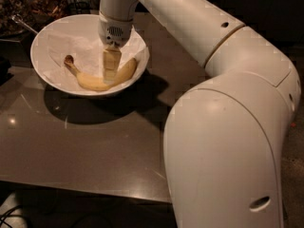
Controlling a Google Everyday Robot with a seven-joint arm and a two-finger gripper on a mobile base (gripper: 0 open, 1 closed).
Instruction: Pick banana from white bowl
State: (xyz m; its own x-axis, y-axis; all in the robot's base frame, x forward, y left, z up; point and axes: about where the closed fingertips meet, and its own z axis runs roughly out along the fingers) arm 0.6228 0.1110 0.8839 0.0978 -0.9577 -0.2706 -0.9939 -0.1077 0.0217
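A white robot arm [223, 141] reaches across a dark counter [95, 151] into a white bowl [39, 56], its end effector [109, 76] down on the middle of the banana [90, 83]; from this side the end effector's pale yellow tip reads as one block overlapping the fruit, and whether it is released, clenched or grasping the banana cannot be told. The banana lies in the bowl on crumpled white paper [80, 49], curved along the near wall, its dark stem tip at the left and its other end near the right rim; the stretch under the end effector is hidden. The bowl sits on the counter's far left part, throwing a wide shadow toward the camera; part of its far rim is covered by the arm's wrist. Behind it, at top left, a dark dish [28, 6] of brown stuff is cut off by the frame edge and hard to make out in shadow; a thin metal handle [23, 23] slants beside the bowl. The arm's bulky elbow fills the right half, hiding the counter there; cables [8, 216] show faintly at bottom left.
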